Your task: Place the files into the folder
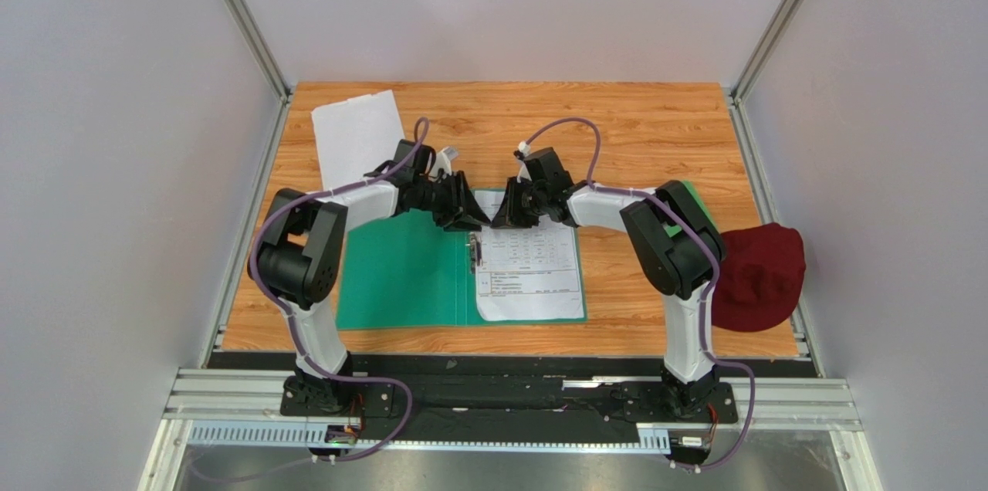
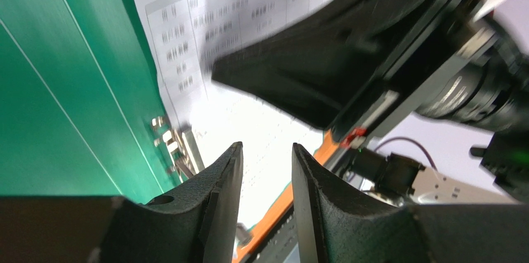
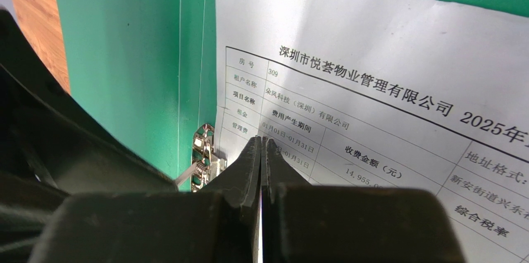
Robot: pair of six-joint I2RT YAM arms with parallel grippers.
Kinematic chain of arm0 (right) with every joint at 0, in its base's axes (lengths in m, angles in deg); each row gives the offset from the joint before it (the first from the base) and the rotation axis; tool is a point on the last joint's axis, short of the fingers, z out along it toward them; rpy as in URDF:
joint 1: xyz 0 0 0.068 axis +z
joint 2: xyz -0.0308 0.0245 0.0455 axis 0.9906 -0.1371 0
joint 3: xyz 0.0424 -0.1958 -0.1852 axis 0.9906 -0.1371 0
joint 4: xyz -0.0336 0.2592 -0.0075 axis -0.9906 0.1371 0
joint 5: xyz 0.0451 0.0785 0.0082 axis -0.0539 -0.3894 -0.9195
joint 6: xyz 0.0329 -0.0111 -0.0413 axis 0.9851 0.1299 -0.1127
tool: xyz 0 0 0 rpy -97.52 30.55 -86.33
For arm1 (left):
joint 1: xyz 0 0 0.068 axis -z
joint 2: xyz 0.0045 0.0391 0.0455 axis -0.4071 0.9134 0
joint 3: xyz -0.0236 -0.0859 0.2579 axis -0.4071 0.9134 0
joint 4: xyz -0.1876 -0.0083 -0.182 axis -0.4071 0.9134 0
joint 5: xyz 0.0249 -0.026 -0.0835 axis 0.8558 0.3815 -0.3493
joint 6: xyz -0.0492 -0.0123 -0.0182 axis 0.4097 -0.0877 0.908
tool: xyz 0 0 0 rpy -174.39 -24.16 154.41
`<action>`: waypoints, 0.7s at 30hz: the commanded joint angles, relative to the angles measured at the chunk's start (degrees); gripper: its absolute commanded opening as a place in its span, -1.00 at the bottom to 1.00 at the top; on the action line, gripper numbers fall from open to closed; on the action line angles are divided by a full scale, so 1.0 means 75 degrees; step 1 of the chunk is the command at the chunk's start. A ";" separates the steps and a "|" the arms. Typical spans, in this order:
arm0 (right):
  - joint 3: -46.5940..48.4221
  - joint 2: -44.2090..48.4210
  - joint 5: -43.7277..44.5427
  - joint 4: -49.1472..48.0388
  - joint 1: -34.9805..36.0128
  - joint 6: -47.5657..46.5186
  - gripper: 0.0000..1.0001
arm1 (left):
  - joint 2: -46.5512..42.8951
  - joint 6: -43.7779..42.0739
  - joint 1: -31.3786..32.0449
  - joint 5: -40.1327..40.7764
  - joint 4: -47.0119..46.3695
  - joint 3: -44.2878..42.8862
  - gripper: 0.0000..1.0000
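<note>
The teal-green folder lies open and flat at the table's front centre, with a metal clip at its spine. One printed sheet lies on its right half. A second sheet lies blank side up at the back left, outside the folder. My left gripper is open and empty above the sheet's top, just right of the clip. My right gripper is shut, its tips at the sheet's top-left corner beside the clip. The two grippers are nearly touching.
A dark red cap lies at the right table edge. A bright green cloth shows behind the right arm. Metal frame posts and grey walls border the table on both sides.
</note>
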 commanded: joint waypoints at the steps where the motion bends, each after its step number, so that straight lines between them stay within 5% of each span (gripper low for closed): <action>1: 0.0109 -0.0359 0.0388 0.0570 -0.0011 -0.0152 -1.00 | -0.0892 0.0185 0.0173 -0.0618 -0.0612 0.0702 -0.10; 5: 0.0284 -0.0289 0.0306 0.0769 -0.0011 -0.0223 -1.00 | -0.2283 -0.0362 0.0209 -0.0129 0.0586 0.1044 0.05; 10: 0.0753 -0.0125 0.0178 0.1295 0.0048 -0.0328 -0.98 | -0.3436 -0.0249 -0.0164 0.2423 0.2384 0.0728 0.26; 13: 0.1384 0.0051 0.0131 0.2019 0.0095 -0.0258 -0.80 | -0.2750 0.0056 -0.0458 0.2417 0.2666 0.0319 0.20; 17: 0.3057 0.0273 0.0621 0.3884 0.0188 0.0232 -0.31 | -0.1750 0.0559 -0.0600 0.1984 0.2727 -0.0373 0.03; 21: 0.2899 0.0847 0.0470 0.4063 0.0305 0.1333 0.05 | -0.1503 0.0971 -0.0600 0.2111 0.2550 -0.0608 0.03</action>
